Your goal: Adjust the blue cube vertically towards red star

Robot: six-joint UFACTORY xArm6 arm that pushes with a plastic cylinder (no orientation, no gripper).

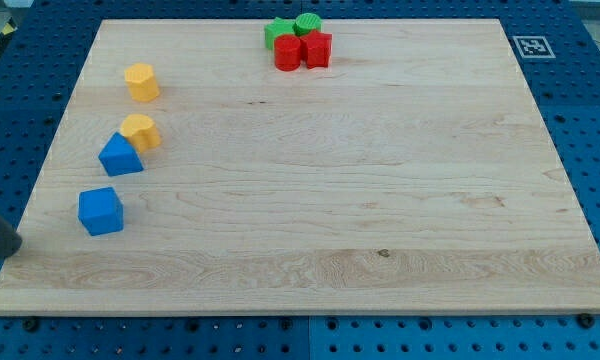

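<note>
The blue cube sits near the left edge of the wooden board. The red star lies at the view's top, right of centre-left, touching a red cylinder. My tip comes in from the view's left edge as a dark rod. It stands at the board's left border, left of and a little below the blue cube, with a clear gap between them.
A green star and a green cylinder sit just above the red blocks. A blue triangular block touches a yellow block above the cube. Another yellow block lies higher. A marker tag is at the top right.
</note>
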